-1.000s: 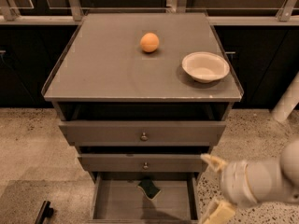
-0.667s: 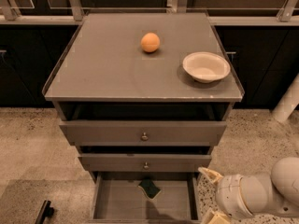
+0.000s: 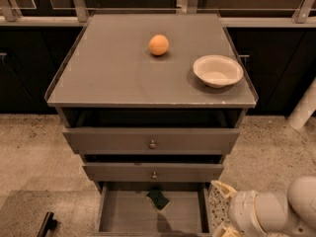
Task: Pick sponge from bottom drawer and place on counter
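Note:
The sponge (image 3: 158, 199), dark green and flat, lies at the back of the open bottom drawer (image 3: 123, 215), just under the middle drawer's front. My gripper (image 3: 220, 209) is at the lower right, just outside the drawer's right wall, with its two pale fingertips (image 3: 221, 187) spread apart and nothing between them. It is to the right of the sponge and apart from it. The counter (image 3: 113, 73) is the flat grey-brown top of the cabinet above.
An orange (image 3: 158, 44) sits near the middle back of the counter and a white bowl (image 3: 217, 70) at its right edge. The top drawer (image 3: 151, 140) and middle drawer (image 3: 153, 172), each with a knob, are pulled slightly out. A dark object (image 3: 47, 224) lies on the speckled floor at the lower left.
My gripper has moved down and slightly left, closer to the bottom drawer's right side. The sponge, orange and bowl have not moved.

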You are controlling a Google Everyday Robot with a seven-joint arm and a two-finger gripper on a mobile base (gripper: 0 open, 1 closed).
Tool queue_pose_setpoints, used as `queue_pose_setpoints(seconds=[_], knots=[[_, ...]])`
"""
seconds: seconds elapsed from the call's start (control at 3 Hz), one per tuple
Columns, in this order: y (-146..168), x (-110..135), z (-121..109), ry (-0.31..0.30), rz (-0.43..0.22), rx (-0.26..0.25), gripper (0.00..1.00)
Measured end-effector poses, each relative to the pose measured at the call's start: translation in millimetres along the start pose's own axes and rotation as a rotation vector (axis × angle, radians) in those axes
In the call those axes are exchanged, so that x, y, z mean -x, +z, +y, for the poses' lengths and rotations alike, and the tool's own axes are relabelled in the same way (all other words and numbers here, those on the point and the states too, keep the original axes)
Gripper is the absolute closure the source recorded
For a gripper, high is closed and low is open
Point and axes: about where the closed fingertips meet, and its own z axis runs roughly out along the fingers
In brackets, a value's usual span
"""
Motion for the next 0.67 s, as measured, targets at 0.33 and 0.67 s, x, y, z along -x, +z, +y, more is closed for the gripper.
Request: queue_pose_setpoints(seconds=[0.33,0.67], knots=[[39,-47,-9,0.087,-0.091,-0.081,0.00],[69,-87,-46,0.184,-0.172,-0.210,0.00]])
